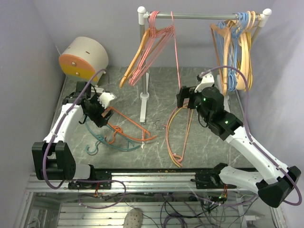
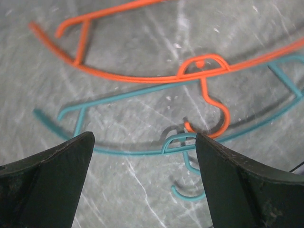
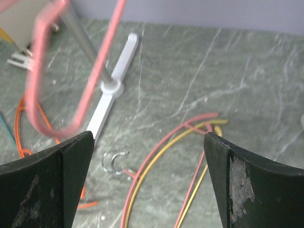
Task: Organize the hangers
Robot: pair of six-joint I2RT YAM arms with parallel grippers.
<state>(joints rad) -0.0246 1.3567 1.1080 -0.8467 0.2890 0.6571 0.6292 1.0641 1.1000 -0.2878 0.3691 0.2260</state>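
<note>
The left gripper (image 1: 97, 113) (image 2: 145, 142) is released, its jaws spread wide over the orange hanger (image 1: 128, 124) (image 2: 142, 76) and the teal hanger (image 1: 114, 145) (image 2: 118, 98), which lie crossed at centre left of the table (image 1: 159, 95). The right gripper (image 1: 183, 97) (image 3: 147, 137), equally spread and empty, hovers at centre above the pink hanger (image 3: 161, 142) and yellow hanger (image 3: 142, 175) lying together. A hung pink hanger (image 1: 176, 52) dangles from the rail (image 1: 204, 15) beside it. Bare table shows around the stand's foot (image 1: 144, 107) (image 3: 107, 107).

High rear overview of table (image 1: 161, 95); left wrist view close, downward, on it; right wrist view slantwise across it to the back wall
</note>
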